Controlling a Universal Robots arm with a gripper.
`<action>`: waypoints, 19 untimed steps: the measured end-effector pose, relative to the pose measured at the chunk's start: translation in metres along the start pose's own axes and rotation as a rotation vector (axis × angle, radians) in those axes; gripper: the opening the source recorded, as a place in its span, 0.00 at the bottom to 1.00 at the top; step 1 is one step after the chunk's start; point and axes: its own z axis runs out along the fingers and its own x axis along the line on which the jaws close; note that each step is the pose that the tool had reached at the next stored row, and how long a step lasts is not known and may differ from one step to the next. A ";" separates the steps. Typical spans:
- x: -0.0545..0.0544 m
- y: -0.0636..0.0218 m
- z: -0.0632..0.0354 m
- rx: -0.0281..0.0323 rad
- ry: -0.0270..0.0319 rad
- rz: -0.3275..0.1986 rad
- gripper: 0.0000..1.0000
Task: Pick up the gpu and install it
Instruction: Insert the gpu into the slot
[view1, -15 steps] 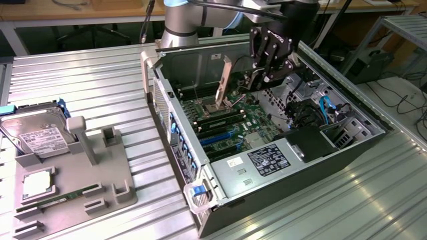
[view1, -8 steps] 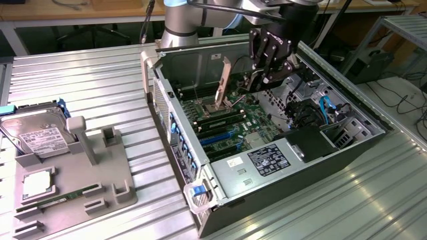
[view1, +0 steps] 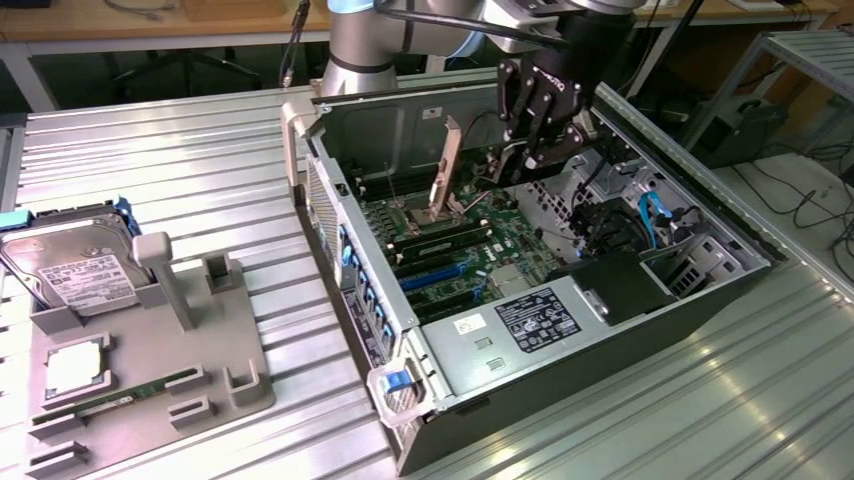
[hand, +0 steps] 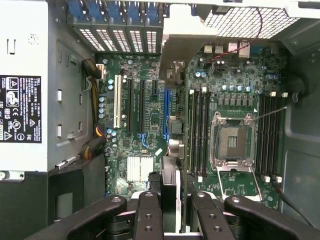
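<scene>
GPU (hand: 170, 192) sits edge-on between your gripper (hand: 169, 212) fingers, clamped and hanging over the open computer case (view1: 694, 300). You're mid-install: seating calls for lining its bottom edge with a motherboard (hand: 150, 125) slot, bracket (view1: 450, 160) toward the rear panel. Its connector edge is hidden from you.

open case top (view1: 400, 100) free above, memory sticks (hand: 197, 130) and cables (view1: 654, 215) crowd, maybe, the gpu (hand: 172, 55) path
</scene>
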 end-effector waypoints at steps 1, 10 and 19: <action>0.000 0.0000 0.0004 0.0000 -0.0001 0.000 0.27; 0.000 -0.0002 0.0035 -0.0004 -0.0002 0.003 0.27; 0.000 -0.0003 0.0069 -0.0011 -0.0004 0.007 0.27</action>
